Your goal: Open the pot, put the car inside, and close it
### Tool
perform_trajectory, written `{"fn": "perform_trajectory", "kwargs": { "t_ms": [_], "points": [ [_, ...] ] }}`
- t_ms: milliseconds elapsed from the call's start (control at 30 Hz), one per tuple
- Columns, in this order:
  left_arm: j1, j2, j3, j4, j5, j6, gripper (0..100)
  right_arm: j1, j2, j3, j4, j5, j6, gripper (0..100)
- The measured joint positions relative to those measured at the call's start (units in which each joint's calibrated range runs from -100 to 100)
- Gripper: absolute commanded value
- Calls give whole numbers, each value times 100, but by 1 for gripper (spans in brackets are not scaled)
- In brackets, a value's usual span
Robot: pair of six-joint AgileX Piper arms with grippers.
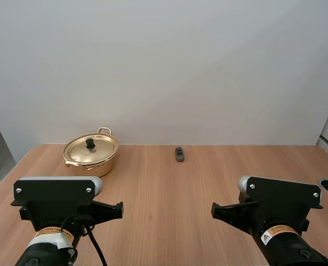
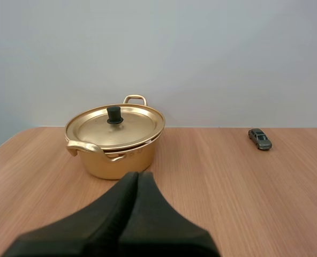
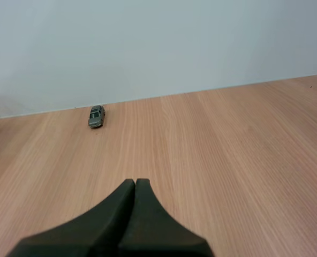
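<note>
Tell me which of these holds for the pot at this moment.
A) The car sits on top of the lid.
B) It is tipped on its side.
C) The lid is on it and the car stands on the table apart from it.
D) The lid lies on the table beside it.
C: the lid sits on the upright pot, and the car stands on the bare table, clear of the pot.
</note>
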Motion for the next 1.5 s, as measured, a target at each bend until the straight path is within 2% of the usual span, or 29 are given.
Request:
{"fn": "perform_trajectory", "kwargs": {
  "t_ms": [1500],
  "points": [
    [0, 0, 0, 0, 16, 0, 0, 0, 0, 0, 105, -152, 0, 0]
  ]
}}
